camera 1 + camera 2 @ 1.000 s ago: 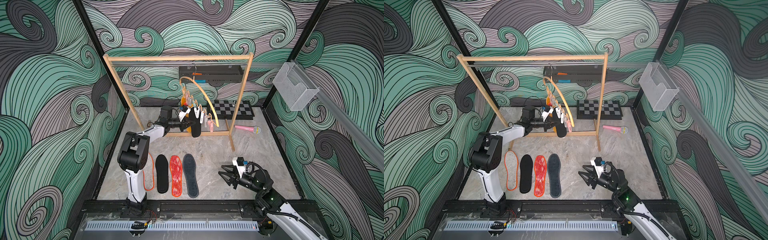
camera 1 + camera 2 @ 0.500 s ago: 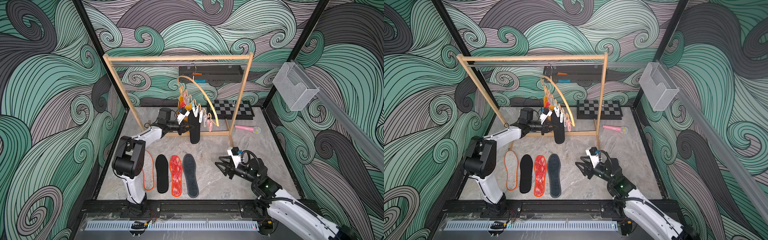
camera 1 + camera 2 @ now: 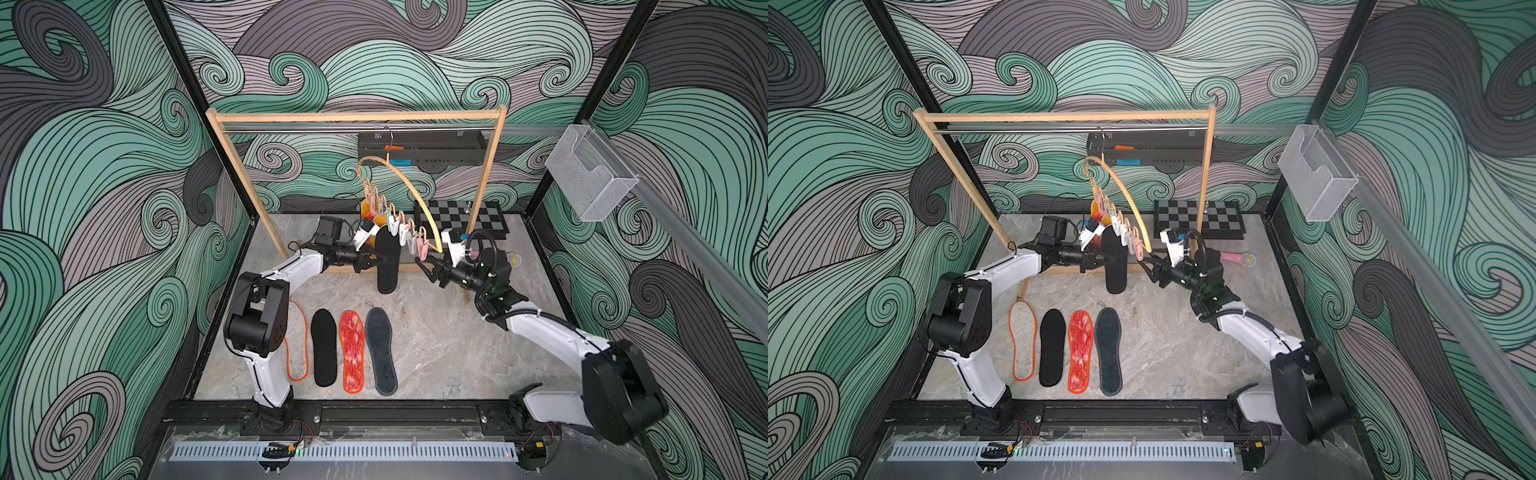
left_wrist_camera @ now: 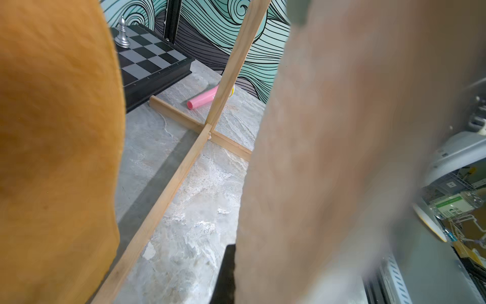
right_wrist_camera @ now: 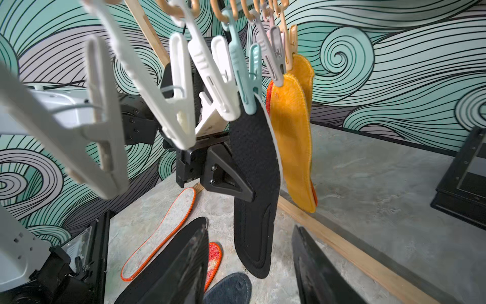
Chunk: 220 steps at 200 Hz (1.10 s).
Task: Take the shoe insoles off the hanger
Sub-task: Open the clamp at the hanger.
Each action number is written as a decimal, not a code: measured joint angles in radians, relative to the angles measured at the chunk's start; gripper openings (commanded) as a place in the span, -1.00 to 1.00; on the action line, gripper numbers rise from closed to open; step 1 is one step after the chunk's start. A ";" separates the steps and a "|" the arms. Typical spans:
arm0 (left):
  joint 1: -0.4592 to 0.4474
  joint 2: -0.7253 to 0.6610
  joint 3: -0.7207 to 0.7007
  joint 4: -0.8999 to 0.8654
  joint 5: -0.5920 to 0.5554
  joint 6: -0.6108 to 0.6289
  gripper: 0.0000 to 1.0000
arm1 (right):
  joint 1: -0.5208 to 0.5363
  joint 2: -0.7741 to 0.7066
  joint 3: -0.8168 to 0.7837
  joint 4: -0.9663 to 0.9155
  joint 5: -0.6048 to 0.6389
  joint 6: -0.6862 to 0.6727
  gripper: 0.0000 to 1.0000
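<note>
The hanger (image 3: 409,187) hangs by its hook from the rack's rod in both top views, its pegs (image 5: 171,105) in a row. A black insole (image 3: 387,262) (image 5: 255,184) hangs from a teal peg (image 5: 247,79), and my left gripper (image 3: 376,259) (image 3: 1102,259) is shut on its middle. Two mustard insoles (image 5: 292,136) (image 4: 52,131) hang behind it. My right gripper (image 3: 424,270) (image 5: 249,263) stands open and empty beside the hanger's low end, facing the black insole. Several insoles lie on the floor: pale orange-edged (image 3: 1022,340), black (image 3: 324,347), red mottled (image 3: 352,351), dark grey (image 3: 380,351).
The big wooden rack frame (image 3: 357,116) stands across the middle, its base bar (image 4: 163,200) on the floor. A chessboard (image 3: 461,218) and a pink tube (image 3: 1237,258) lie behind it. A wire basket (image 3: 590,178) juts from the right wall.
My right arm has risen from the front of the floor and reached up to the hanger's low end. The left gripper has stayed shut on the black insole, drawing it slightly down.
</note>
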State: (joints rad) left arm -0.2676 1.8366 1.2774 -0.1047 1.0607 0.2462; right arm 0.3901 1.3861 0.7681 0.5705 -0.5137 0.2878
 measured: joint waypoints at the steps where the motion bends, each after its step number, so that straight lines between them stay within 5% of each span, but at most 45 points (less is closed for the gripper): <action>1: 0.000 0.000 0.000 -0.002 0.000 0.001 -1.00 | 0.000 0.004 0.004 0.001 -0.003 0.000 0.04; 65: 0.005 0.006 0.035 -0.083 0.008 0.039 -1.00 | -0.048 0.316 0.275 0.070 -0.262 0.034 0.06; 121: 0.006 0.011 0.043 -0.104 0.022 0.044 -1.00 | -0.077 0.418 0.441 0.085 -0.447 0.053 0.09; 220: 0.006 0.021 0.048 -0.105 0.028 0.045 -1.00 | -0.053 0.556 0.619 0.077 -0.548 0.119 0.00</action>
State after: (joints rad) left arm -0.2619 1.8576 1.3258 -0.2096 1.0889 0.2909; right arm 0.3374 1.9423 1.3872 0.6476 -1.0618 0.4068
